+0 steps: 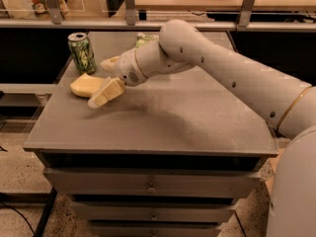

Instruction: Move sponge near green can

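Note:
The pale yellow sponge (83, 85) lies flat on the grey table top (163, 127) at its left side. The green can (82, 52) stands upright just behind it, a short gap away. My gripper (98, 83) reaches in from the right, low over the table. Its fingers are spread. One finger (106, 93) rests along the sponge's near right side and the other finger (110, 63) sits behind the sponge, to the right of the can. The sponge's right end is hidden by the near finger.
A crinkled green snack bag (143, 37) lies at the back of the table, partly hidden by my arm (207, 68). The table's left edge is close to the sponge. Drawers (148, 184) are below the top. A shelf rail (148, 23) runs behind.

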Controlling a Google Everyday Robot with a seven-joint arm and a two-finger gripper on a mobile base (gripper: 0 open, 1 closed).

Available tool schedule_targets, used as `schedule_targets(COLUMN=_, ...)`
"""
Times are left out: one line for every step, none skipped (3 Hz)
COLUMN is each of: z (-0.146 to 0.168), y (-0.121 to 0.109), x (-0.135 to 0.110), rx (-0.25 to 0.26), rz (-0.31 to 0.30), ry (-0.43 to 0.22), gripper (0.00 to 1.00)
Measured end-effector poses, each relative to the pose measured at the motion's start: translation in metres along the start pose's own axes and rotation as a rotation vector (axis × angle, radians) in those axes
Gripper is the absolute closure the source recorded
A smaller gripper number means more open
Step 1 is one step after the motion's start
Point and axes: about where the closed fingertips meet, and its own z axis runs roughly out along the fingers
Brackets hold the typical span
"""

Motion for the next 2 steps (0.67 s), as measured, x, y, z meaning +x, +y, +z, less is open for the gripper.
schedule_targets(z=-0.0034, y=-0.006, x=-0.0045, rx=0.012, rz=-0.003, ry=-0.001, gripper=0.0)
schedule_targets(z=-0.0033, y=-0.006, x=-0.0045, rx=0.012, rz=-0.003, ry=-0.001, gripper=0.0)
